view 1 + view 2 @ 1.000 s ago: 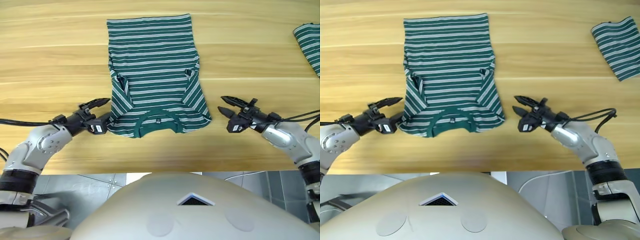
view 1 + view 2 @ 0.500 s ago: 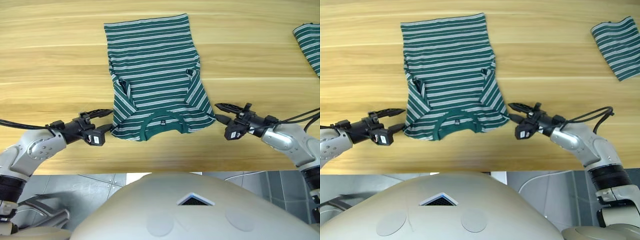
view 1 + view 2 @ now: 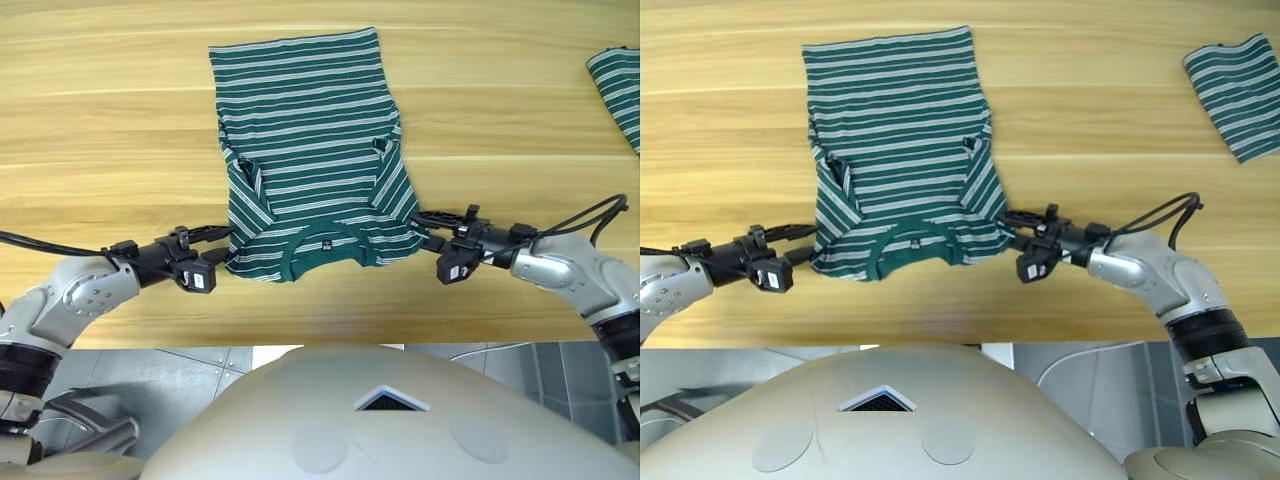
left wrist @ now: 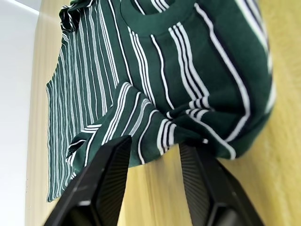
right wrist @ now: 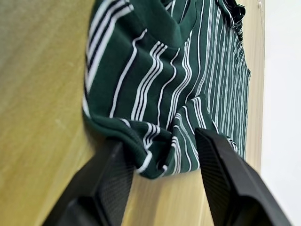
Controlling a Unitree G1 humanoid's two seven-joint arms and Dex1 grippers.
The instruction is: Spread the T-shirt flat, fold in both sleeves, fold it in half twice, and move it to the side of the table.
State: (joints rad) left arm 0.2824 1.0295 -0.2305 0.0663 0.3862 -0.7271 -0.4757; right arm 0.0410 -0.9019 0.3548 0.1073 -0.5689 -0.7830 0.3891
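T-shirt — green with white stripes, lying flat on the tabletop, both sleeves folded in, collar toward the robot. Left tool — at the near left shoulder corner, fingers apart, astride the fabric edge. Right tool: at the near right shoulder corner, fingers apart either side of a bunched fold, seemingly not yet clamped. Second striped garment, folded, well apart toward the far right.
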